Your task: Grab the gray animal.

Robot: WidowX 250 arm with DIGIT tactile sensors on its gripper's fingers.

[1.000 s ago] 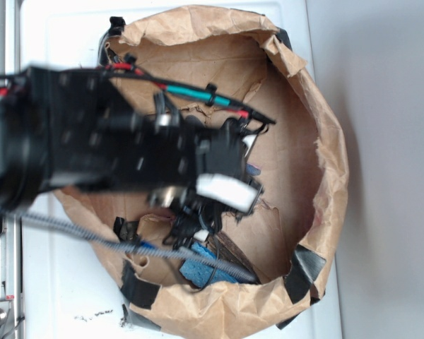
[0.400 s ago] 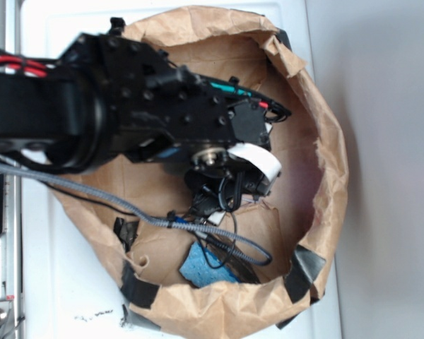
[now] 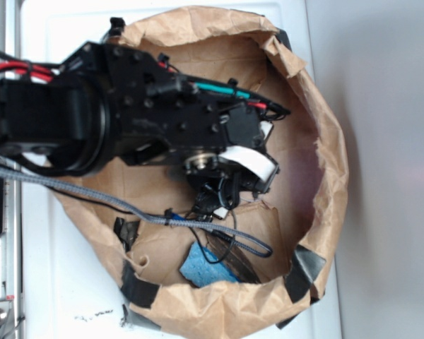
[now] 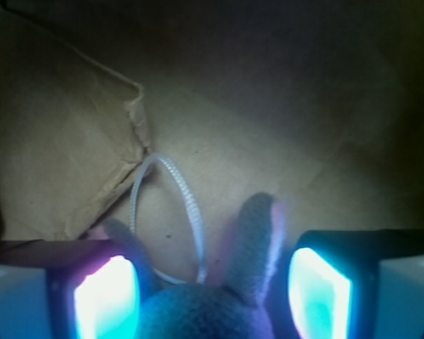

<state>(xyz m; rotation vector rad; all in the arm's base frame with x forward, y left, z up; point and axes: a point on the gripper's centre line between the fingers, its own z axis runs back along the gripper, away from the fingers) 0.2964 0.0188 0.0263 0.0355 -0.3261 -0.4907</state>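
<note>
The gray animal [image 4: 212, 311] lies at the bottom edge of the wrist view: a gray knitted head with two long pink-lined ears and a white string loop [image 4: 187, 212] resting on brown paper. My gripper [image 4: 212, 300] is open and straddles the head, one glowing pad [image 4: 106, 296] on the left and the other beyond the right ear. The left pad is close to the head, and a gap remains on the right. In the exterior view the black arm and gripper [image 3: 222, 191] reach down into the bag and hide the animal.
A brown paper bag [image 3: 328, 148] with rolled, taped edges surrounds the gripper. A blue sponge piece [image 3: 201, 267] lies near the bag's lower wall. A gray braided cable [image 3: 127, 208] trails across the bag. A torn paper flap [image 4: 71, 141] is at the left in the wrist view.
The arm has turned and swung further over the bag's middle since a second ago. Over the last half second it has shifted only slightly left.
</note>
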